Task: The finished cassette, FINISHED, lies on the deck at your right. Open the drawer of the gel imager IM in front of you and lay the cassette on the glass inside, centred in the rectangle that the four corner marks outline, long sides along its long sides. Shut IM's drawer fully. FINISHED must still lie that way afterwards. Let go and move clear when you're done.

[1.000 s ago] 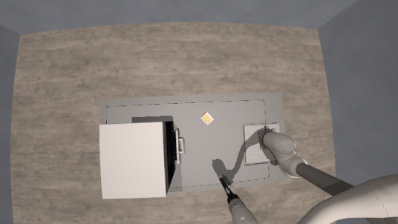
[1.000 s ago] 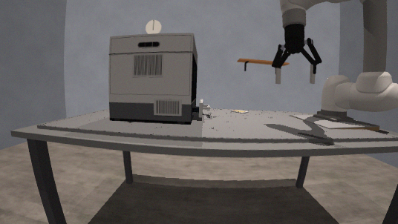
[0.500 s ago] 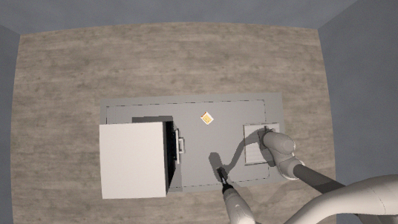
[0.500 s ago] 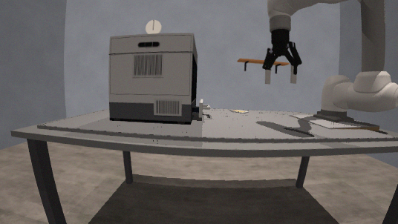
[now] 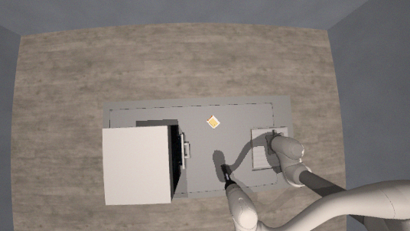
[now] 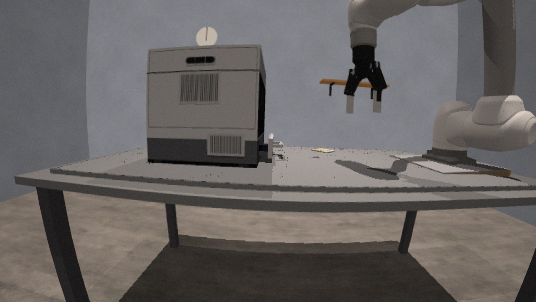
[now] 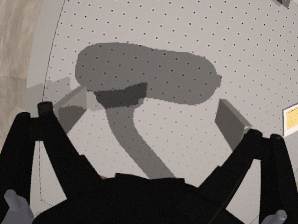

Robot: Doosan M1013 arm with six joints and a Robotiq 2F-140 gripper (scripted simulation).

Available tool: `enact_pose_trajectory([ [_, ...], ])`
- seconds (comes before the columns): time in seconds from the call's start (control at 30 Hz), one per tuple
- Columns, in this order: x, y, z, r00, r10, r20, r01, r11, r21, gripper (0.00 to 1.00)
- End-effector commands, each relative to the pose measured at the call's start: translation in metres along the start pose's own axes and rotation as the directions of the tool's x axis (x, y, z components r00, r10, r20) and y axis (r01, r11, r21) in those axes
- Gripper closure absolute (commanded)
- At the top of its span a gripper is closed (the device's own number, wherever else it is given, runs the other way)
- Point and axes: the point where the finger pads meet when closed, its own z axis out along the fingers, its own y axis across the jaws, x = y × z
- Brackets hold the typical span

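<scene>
The gel imager IM (image 5: 135, 164) (image 6: 205, 105) is a white-topped grey box at the left of the table. Its drawer handle (image 5: 186, 150) (image 6: 272, 146) juts from the front face, which points toward the table's middle. The cassette FINISHED (image 5: 213, 122) (image 6: 323, 149) (image 7: 290, 117) is small, flat and orange-yellow, and lies on the deck beyond the handle. My gripper (image 5: 225, 172) (image 6: 363, 106) (image 7: 152, 104) is open and empty. It hangs high above the deck near the table's front edge, pointing down, well clear of the handle and the cassette.
The arm's base (image 5: 284, 149) (image 6: 480, 125) stands on a white plate (image 5: 260, 157) at the right of the table. A dashed outline (image 5: 191, 107) marks the deck. An orange bar (image 6: 332, 81) shows on the wall behind the gripper.
</scene>
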Motion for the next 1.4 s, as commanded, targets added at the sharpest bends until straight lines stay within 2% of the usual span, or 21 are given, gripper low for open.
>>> enact_pose_trajectory([
  [0.0,0.000,0.015,0.000,0.999,0.033,0.000,-0.033,0.999,-0.001,0.00],
  [0.07,0.000,0.015,0.000,0.999,0.033,0.000,-0.033,0.999,-0.001,0.00],
  [0.13,0.000,0.025,0.000,0.996,0.085,-0.001,-0.085,0.996,-0.003,0.00],
  [0.37,-0.001,0.060,-0.001,0.996,0.085,-0.001,-0.085,0.996,-0.003,0.00],
  [0.47,-0.003,0.075,-0.001,0.985,0.171,-0.003,-0.171,0.985,-0.006,0.00],
  [0.73,-0.007,0.104,-0.002,0.985,0.171,-0.003,-0.171,0.985,-0.006,0.00],
  [0.83,-0.010,0.119,-0.002,0.967,0.255,-0.004,-0.255,0.967,-0.010,0.00],
  [1.1,-0.018,0.157,-0.003,0.967,0.255,-0.004,-0.255,0.967,-0.010,0.00],
  [1.33,-0.018,0.157,-0.003,0.967,0.255,-0.004,-0.255,0.967,-0.010,0.00],
  [1.37,-0.014,0.158,-0.001,0.975,0.223,-0.004,-0.223,0.975,-0.010,0.73],
])
